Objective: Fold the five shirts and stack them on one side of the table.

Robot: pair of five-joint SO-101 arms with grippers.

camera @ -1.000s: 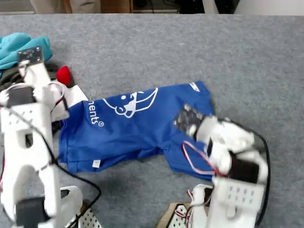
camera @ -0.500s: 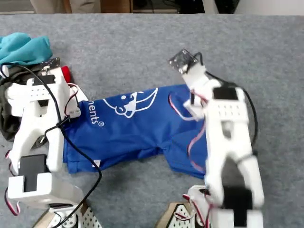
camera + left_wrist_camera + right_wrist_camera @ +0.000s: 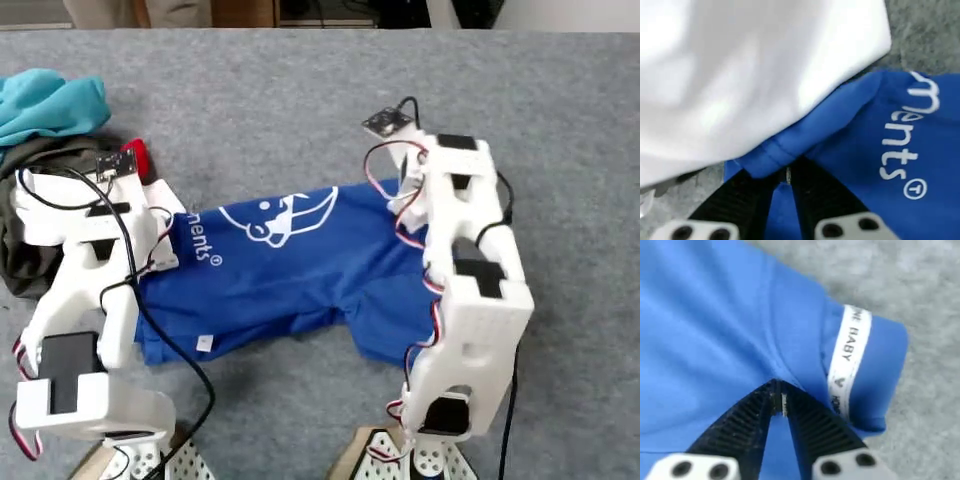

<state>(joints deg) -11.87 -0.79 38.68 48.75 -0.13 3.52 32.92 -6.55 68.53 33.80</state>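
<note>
Butting against the blue shirt point(image 3: 280, 270) lies a white garment point(image 3: 750, 75).

**White print and tags on the blue shirt**

The royal-blue fabric shirt point(image 3: 290, 270) carries a line of white lettering point(image 3: 200, 237) at its nine o'clock end in the high view. The row runs across the cloth and only its tail shows. In the left wrist view the same white letters point(image 3: 905, 135) end in a small circled sign point(image 3: 915, 189). A white outline drawing point(image 3: 285, 215) sits toward the shirt's eleven o'clock. A small white tag point(image 3: 204, 344), too small to read, lies at the seven o'clock hem. A white woven strip point(image 3: 849, 355) with dark capital letters and a tiny emblem wraps one folded hem edge.
</note>
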